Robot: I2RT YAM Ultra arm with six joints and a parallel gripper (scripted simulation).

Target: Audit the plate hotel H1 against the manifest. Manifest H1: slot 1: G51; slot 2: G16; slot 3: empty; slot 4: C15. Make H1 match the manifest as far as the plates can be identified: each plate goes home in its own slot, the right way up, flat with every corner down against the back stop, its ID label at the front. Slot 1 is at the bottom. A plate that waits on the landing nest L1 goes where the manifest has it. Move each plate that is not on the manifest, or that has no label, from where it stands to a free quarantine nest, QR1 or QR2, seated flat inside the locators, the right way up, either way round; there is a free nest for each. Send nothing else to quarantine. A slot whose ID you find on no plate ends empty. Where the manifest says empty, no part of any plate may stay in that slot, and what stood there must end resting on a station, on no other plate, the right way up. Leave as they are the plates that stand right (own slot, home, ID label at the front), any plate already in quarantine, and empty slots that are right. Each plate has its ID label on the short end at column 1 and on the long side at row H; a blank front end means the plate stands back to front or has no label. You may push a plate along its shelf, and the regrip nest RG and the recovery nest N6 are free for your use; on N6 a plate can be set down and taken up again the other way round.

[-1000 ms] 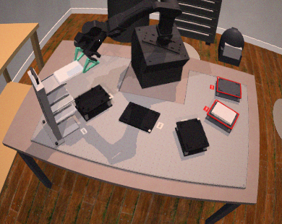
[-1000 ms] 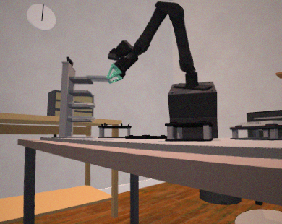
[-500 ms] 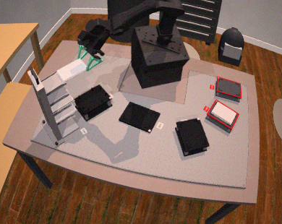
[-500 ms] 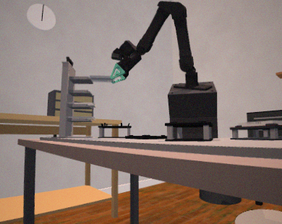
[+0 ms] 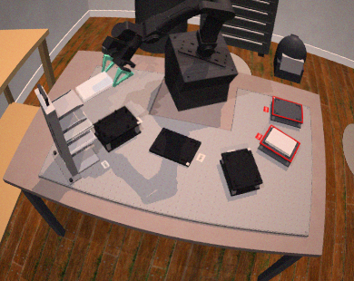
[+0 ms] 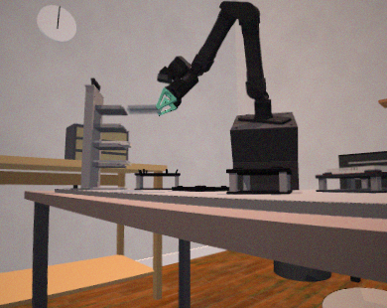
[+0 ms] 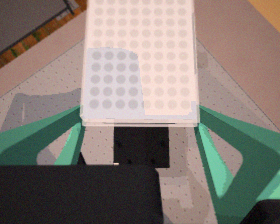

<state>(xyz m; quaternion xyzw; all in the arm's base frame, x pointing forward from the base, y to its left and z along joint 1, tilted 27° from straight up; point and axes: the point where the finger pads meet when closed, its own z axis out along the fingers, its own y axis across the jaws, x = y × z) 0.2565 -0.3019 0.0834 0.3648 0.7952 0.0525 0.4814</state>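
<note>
At the near edge of the table, in the top view, we see a black raised nest (image 5: pixel 240 171) with a dark top, and left of it a flat black plate (image 5: pixel 174 146) lying on the grey perforated mat (image 5: pixel 181 204). Further left stands another black raised nest (image 5: pixel 116 128), just beside the tall grey plate hotel (image 5: pixel 50 119) with its stacked shelves.

On the right side of the mat sit two red-rimmed quarantine nests: the nearer one (image 5: pixel 264 146) carries a white plate (image 5: pixel 280 140), the farther one (image 5: pixel 273 109) is empty.

Beyond the hotel, our arm's green-fingered gripper (image 5: pixel 117 73) holds a white well plate (image 5: pixel 95 86) by its short end. In the wrist view the green fingers stand wide at either side of that plate (image 7: pixel 140 65), pressing its near corners, so the wide spread is a clamp on the plate's width. In the exterior view the plate (image 6: pixel 143 108) hangs level in the air, just off the front of the hotel's top shelf (image 6: pixel 111 109), apart from it, with the gripper (image 6: pixel 168 105) at its far end.

Farthest back, the arm rises from a black block pedestal (image 5: pixel 190 91).
</note>
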